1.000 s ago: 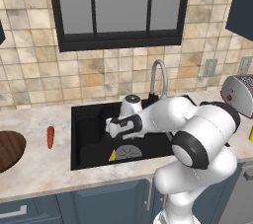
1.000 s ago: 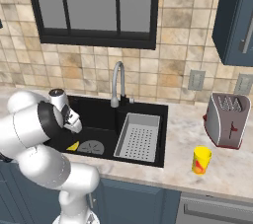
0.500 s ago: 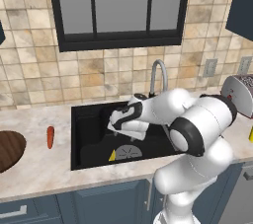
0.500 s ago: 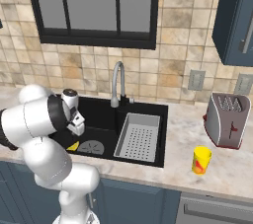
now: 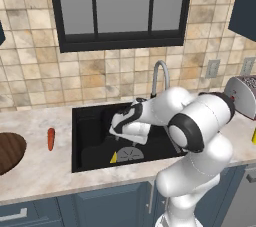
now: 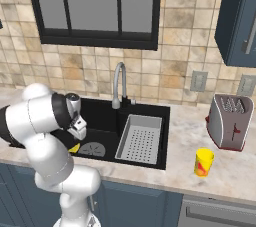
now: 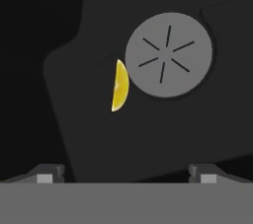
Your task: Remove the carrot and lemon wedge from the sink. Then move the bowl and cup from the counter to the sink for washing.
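Carrot (image 5: 50, 139) lies on the counter (image 5: 45, 176) to the left of the sink (image 5: 90, 141), well apart from the basin's rim, so the first of the two removals looks done. Lemon wedge (image 7: 120, 86) is not out yet: it rests on the black floor of the basin, its curved edge just beside the round grey drain (image 7: 168, 55), perhaps touching it, though the hand view is too dark at that seam to be sure. Over the basin hangs the gripper (image 7: 126, 171), its claw spread as wide as it goes and holding nothing, with the wedge ahead of it and somewhat left of the midline between the two tips. From the left base view the hand sits low inside the sink, above the wedge and drain. Neither of the dishes has been shifted: the bowl (image 5: 9, 151) sits at the far left edge of the counter, near the carrot, and the cup (image 6: 203, 162) stands on the counter right of the sink, in front of the toaster (image 6: 231, 121). By my reckoning about a quarter of the job is finished; picking out the wedge, then carrying the bowl and cup into the sink, is what remains.
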You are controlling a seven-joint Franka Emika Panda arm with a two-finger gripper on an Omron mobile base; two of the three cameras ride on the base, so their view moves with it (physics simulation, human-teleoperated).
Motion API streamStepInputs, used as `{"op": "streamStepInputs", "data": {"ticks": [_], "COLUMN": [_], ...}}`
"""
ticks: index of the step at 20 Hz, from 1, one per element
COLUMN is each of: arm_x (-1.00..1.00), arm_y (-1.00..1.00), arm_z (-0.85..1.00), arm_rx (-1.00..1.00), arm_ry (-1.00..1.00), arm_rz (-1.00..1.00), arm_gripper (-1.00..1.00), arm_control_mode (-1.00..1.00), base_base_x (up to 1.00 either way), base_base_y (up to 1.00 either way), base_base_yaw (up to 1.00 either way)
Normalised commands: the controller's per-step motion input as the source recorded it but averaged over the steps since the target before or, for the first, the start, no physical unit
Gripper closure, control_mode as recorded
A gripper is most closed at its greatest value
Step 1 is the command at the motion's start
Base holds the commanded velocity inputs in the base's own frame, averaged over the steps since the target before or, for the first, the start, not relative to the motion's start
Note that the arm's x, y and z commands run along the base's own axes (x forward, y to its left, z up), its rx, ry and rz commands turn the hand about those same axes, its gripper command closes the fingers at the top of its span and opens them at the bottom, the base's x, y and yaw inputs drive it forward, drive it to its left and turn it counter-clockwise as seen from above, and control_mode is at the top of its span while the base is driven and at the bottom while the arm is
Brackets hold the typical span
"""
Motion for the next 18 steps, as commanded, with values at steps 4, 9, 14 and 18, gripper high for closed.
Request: {"op": "streamStepInputs", "data": {"ticks": [4, 9, 14, 18], "arm_x": [0.03, 0.06, 0.09, 0.09], "arm_y": [0.00, 0.00, 0.02, 0.01], "arm_z": [-0.14, -0.16, -0.15, -0.15], "arm_rx": [0.00, 0.00, -0.02, 0.00], "arm_ry": [0.00, 0.00, 0.01, 0.03], "arm_rz": [-0.01, -0.01, -0.01, -0.01], "arm_gripper": [-1.00, -1.00, -1.00, -1.00], "arm_control_mode": [-1.00, -1.00, -1.00, -1.00], "base_base_x": [0.00, 0.00, 0.00, 0.00], "base_base_y": [0.00, 0.00, 0.00, 0.00], "base_base_yaw": [0.00, 0.00, 0.00, 0.00]}}
